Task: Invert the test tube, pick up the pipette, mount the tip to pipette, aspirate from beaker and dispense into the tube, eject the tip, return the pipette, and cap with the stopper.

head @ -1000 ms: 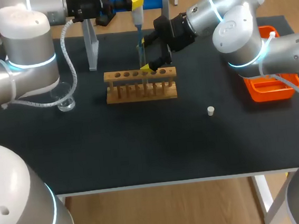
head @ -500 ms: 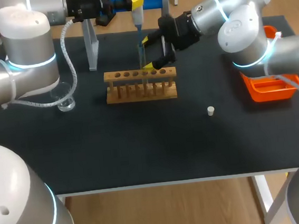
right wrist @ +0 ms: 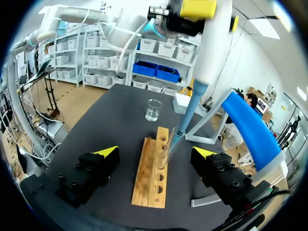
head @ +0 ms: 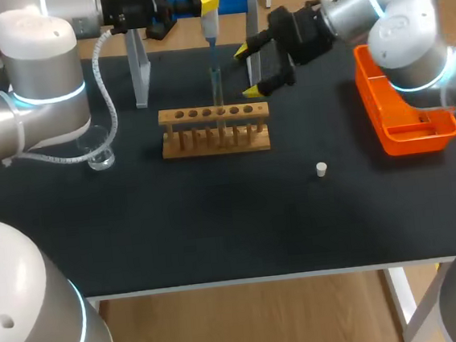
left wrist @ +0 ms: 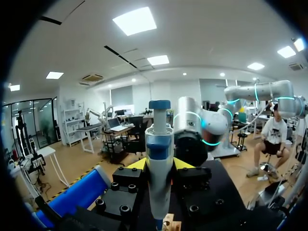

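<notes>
Head view alone takes in the whole black table [head: 217, 220]. A small white stopper [head: 321, 169] lies by itself front-right, well apart from the wooden test-tube rack [head: 209, 144]. An orange plastic tray [head: 415, 141] sits at the right edge, and a clear glass beaker [head: 101, 156] stands off the rack's left end.

Left wrist view shows almost none of that. It gives the left gripper [left wrist: 159, 164] close up, both yellow-tipped fingers pressed on the white pipette with a blue cap [left wrist: 159, 149] from two sides, pinching it.

Right wrist view adds the detail the other two lack. The pipette's pale blue tip [right wrist: 185, 115] runs down into the mouth of the clear test tube [right wrist: 166, 149], which stands in a hole approx. mid-rack. The right gripper [right wrist: 156, 152] is spread wide and touches nothing, w/ rack and tube ahead of it and apart from both fingertips. In head view it hangs just right of the tube, behind the rack's right end.

Pipette: long axis vertical, cap up, tip down, held above the rack. Tube: upright in the rack, mouth up. Rack: long axis runs left-right across the table. From the right wrist it points straight away, w/ the beaker beyond its far end.
</notes>
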Controlling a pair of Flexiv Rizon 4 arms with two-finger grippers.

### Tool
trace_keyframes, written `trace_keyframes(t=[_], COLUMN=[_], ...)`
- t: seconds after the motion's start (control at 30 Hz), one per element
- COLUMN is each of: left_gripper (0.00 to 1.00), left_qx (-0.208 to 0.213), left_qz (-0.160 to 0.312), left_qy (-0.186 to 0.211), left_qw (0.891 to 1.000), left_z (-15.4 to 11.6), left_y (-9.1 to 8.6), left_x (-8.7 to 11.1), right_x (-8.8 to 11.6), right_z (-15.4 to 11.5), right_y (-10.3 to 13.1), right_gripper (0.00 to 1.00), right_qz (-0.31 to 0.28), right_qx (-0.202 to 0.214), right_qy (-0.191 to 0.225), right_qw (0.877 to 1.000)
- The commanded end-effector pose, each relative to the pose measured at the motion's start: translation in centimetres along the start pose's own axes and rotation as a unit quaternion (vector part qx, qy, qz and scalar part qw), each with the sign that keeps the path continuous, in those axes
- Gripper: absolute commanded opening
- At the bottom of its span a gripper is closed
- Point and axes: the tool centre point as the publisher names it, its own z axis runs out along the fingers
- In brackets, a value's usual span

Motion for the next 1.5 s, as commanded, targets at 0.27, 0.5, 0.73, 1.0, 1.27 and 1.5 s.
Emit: trace_keyframes(t=[0.27,0.5,0.73,1.0,1.27,1.5], left_gripper=[0.00,0.00,0.00,0.00,0.00,0.00], left_qx=[-0.001,-0.001,-0.001,-0.001,-0.001,-0.001], left_qz=[0.000,0.000,0.000,0.000,0.000,0.000], left_qy=[0.000,0.000,0.000,0.000,0.000,0.000], left_qw=[1.000,1.000,1.000,1.000,1.000,1.000], left_z=[0.1,0.1,0.1,0.1,0.1,0.1], left_y=[0.0,0.0,0.0,0.0,0.0,0.0], left_x=[-0.1,-0.1,-0.1,-0.1,-0.1,-0.1], right_x=[2.6,3.0,3.2,3.2,2.7,0.3], right_z=[-9.4,-12.6,-14.7,-14.7,-14.4,-14.6], right_y=[2.7,5.0,6.5,6.5,7.4,10.8], right_gripper=[1.00,1.00,1.00,1.00,1.00,1.00], right_qz=[-0.008,-0.023,-0.031,-0.031,-0.032,-0.028], right_qx=[-0.016,-0.021,-0.024,-0.024,-0.031,-0.044], right_qy=[-0.036,-0.059,-0.084,-0.084,-0.085,-0.093], right_qw=[0.999,0.998,0.996,0.996,0.995,0.994])
